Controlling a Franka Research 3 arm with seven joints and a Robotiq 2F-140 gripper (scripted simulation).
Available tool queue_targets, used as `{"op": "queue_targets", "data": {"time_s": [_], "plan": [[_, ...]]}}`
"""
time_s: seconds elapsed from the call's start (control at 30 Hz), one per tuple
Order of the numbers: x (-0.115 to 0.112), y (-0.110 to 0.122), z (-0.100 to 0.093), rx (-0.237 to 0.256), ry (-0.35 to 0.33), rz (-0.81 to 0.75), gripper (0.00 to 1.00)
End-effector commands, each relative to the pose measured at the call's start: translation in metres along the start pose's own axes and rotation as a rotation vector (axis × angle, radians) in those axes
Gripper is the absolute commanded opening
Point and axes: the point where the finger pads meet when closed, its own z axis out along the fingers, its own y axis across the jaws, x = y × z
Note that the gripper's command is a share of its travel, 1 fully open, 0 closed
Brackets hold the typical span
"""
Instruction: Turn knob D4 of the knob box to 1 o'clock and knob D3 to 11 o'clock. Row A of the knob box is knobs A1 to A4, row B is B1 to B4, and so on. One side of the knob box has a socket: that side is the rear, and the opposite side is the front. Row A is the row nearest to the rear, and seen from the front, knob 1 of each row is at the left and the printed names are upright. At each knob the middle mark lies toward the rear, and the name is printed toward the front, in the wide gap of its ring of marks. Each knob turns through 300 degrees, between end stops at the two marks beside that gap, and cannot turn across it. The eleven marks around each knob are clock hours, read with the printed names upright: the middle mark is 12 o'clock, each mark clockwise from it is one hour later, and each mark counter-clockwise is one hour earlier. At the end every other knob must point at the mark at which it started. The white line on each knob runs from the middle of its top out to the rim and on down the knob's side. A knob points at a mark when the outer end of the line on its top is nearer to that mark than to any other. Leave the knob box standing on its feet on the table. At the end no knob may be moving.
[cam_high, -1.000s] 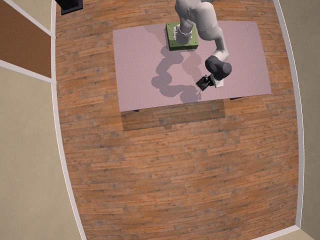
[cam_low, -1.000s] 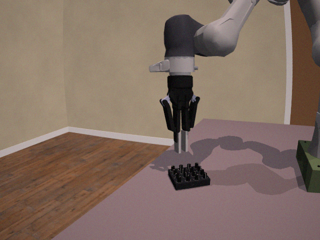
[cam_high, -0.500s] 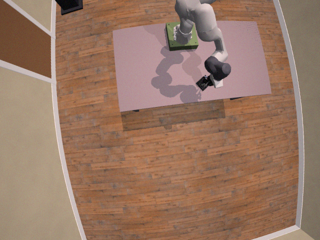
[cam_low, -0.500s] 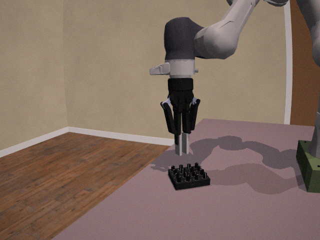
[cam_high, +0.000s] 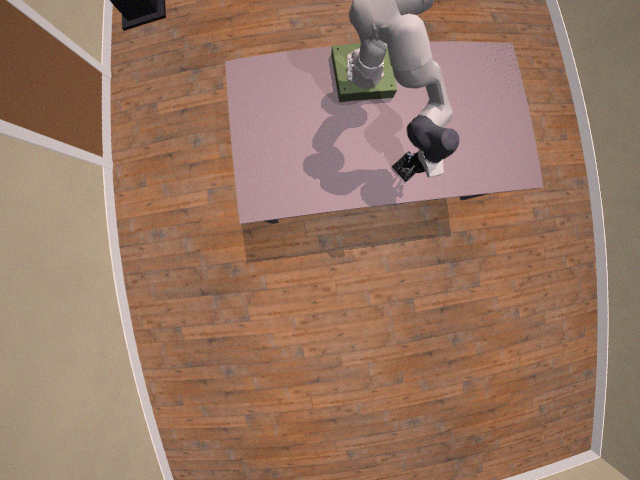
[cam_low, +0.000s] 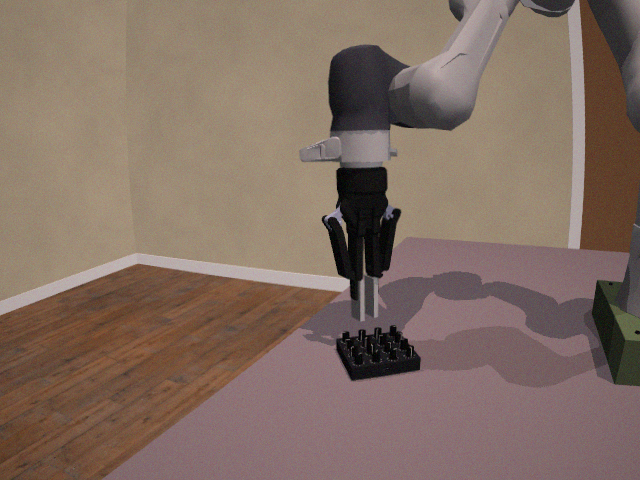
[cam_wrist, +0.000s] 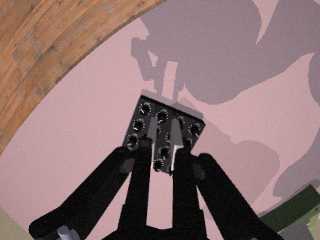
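Gripper, fingers narrowly apart, above the knob box.

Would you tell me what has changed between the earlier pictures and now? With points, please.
The gripper (cam_low: 364, 316) (cam_wrist: 163, 128) has come down slightly toward the knob box (cam_low: 385, 369) (cam_wrist: 131, 131), its fingertips above the knobs. Nothing was taken hold of or let go. The box has visibly stayed in place.
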Motion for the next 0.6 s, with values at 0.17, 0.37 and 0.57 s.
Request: {"op": "queue_targets", "data": {"time_s": [0.17,0.37,0.57], "plan": [[0.002,-0.003,0.007,0.008,0.006,0.011,0.12],[0.002,-0.003,0.013,0.008,0.006,0.011,0.12],[0.002,-0.003,0.017,0.008,0.006,0.011,0.12]]}}
